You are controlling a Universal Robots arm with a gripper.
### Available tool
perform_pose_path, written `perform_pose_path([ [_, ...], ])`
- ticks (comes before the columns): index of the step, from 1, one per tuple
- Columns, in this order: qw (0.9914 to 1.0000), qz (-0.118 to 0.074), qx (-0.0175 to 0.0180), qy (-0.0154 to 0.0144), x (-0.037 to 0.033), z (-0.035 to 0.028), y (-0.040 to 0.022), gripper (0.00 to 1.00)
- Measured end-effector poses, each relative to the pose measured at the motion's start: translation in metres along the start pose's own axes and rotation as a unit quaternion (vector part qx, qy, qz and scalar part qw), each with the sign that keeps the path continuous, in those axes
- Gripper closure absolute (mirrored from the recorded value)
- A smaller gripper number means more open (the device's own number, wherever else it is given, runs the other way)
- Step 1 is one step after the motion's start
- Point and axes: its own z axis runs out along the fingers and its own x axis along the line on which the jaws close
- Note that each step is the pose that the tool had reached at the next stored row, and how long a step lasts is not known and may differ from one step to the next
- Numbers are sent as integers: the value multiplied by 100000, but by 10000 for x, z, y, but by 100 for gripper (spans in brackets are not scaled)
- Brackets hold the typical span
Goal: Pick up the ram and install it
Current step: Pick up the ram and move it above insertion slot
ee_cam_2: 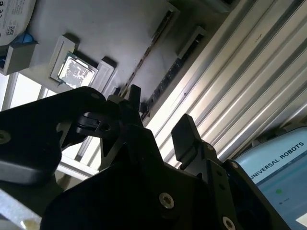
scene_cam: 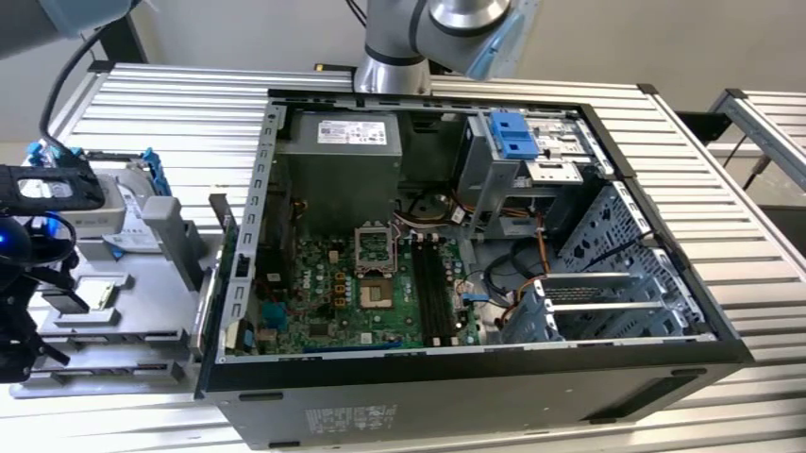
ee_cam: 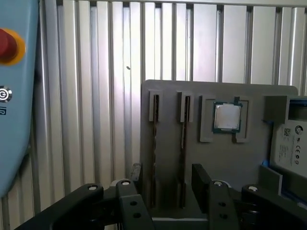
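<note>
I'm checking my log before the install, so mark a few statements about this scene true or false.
The gripper is open and holds nothing. True.
A ram stick already sits in the memory slots. False: both sticks stand on edge in the gray holder.
A processor lies in the holder beside the sticks. True.
The computer case is closed. False: it is open, with the motherboard exposed.

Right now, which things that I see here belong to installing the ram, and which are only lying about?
For the job: the gripper, open; ram stick and second ram stick, standing on edge in the grey holder; memory slots in the open case.

Only lying about: processor chip; hard drive; pendant with a red button.
</note>
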Motion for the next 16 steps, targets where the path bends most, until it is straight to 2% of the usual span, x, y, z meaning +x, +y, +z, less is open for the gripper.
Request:
perform_pose_path([
  [7,100000,1,-6,9,81,121,6,0],
  [16,100000,83,0,8,97,286,70,0],
])
